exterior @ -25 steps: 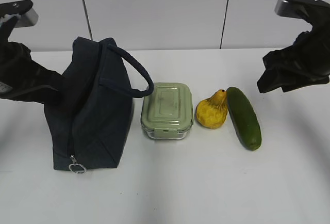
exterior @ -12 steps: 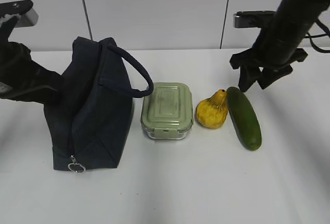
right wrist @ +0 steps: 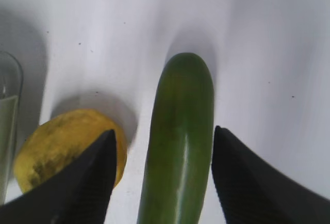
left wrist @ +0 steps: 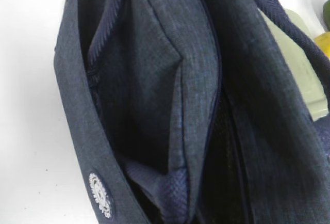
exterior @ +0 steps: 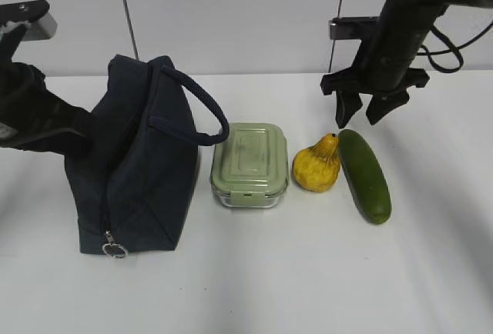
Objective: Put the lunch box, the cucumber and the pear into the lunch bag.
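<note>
- The smooth dark green cucumber lies on the white table, at the right end of the row of things, just beside the bumpy yellow-orange pear.
- In the right wrist view the cucumber lies lengthwise between the two black fingers, and the pear is partly behind the left one.
- The right end effector hangs above the far end of the cucumber with its fingers spread apart, holding nothing.
- The small clear glass lunch box with the pale sage-green lid stands left of the pear, between it and the bag.
- The boxy dark navy fabric lunch bag stands at the left of the table, its silver ring zip pull low at the front.
- The left wrist view shows only the bag's navy fabric; the left end effector is at the left side of the bag, and I cannot tell its state.
</note>
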{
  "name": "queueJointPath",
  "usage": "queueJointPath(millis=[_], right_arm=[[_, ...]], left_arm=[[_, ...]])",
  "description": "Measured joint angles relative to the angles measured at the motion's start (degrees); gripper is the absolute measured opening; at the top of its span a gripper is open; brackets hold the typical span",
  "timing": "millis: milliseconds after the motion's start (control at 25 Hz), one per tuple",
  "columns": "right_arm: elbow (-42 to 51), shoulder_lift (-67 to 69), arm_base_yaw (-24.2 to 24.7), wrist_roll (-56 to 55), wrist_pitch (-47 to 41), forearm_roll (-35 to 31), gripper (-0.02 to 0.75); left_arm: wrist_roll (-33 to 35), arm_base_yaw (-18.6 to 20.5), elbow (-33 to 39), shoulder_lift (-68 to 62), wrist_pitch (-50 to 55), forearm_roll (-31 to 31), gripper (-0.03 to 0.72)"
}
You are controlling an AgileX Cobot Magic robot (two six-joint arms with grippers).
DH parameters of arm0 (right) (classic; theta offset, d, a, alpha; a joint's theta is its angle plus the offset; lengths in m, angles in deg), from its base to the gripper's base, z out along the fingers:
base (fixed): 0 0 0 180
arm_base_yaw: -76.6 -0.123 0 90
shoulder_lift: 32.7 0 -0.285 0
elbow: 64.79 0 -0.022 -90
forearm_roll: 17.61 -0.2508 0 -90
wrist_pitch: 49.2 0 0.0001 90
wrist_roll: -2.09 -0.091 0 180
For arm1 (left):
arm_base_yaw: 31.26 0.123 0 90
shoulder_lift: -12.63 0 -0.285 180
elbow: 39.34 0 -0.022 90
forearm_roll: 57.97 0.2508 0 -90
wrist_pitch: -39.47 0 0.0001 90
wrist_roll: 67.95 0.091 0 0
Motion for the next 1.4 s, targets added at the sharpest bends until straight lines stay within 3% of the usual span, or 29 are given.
queueJointPath(millis=[160,560,640,800,1160,1280,1400], right_arm=[[-0.66,2.82,0.0,-0.03,-0.04,0.3,0.534],[-1.24,7.66,0.0,-0.62,-0.17,2.86,0.546],[-1.24,8.5,0.0,-0.62,-0.39,2.86,0.532],[-1.6,8.65,0.0,-0.65,-1.11,2.86,0.392],[-12.67,4.18,0.0,-0.75,-4.69,4.38,0.379],[-17.98,-0.12,0.1,1.15,-4.93,-2.68,0.379],[-21.54,-2.76,-1.51,6.89,-4.9,-16.15,0.379]], left_arm=[[0.0,0.0,0.0,0.0,0.0,0.13,-0.013],[0.0,0.0,0.0,0.0,0.0,0.24,-0.013],[0.0,0.0,0.0,0.0,-0.05,0.29,-0.013],[0.0,0.0,0.0,0.0,-0.05,0.42,-0.013],[0.0,0.0,0.0,0.0,-0.11,0.42,-0.013],[0.0,0.0,0.0,0.0,-0.11,0.48,-0.013],[0.0,0.0,0.0,0.0,-0.27,0.48,-0.013]])
